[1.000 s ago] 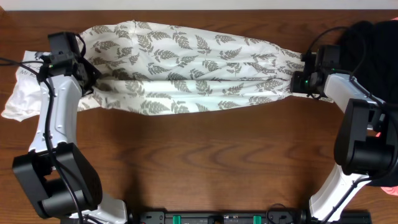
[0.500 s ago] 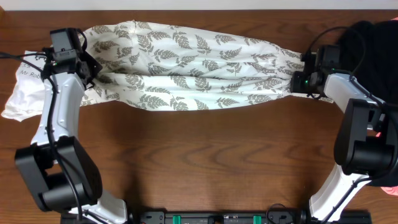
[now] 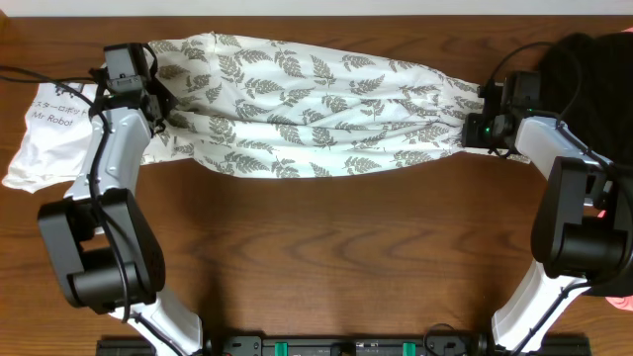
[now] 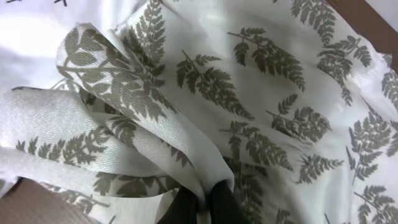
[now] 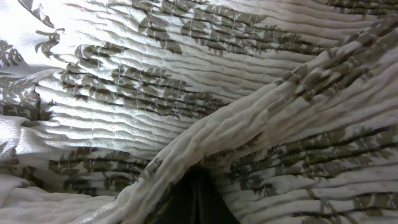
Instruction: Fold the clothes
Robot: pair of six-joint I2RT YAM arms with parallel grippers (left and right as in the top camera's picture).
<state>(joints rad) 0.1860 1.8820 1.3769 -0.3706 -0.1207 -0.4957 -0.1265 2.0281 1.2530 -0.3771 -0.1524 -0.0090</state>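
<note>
Stretching crosswise over the table (image 3: 326,247), the clothes (image 3: 316,104) ran between the left hand (image 3: 161,116) and right hand (image 3: 469,129), each pinched shut on one end.

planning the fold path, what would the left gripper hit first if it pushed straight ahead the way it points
The left gripper is shut on the fern-print garment, so it would meet more of that same cloth at once: loose folds bunch directly ahead of its fingertips. What lies beyond those folds is hidden, so depth is unclear.
</note>
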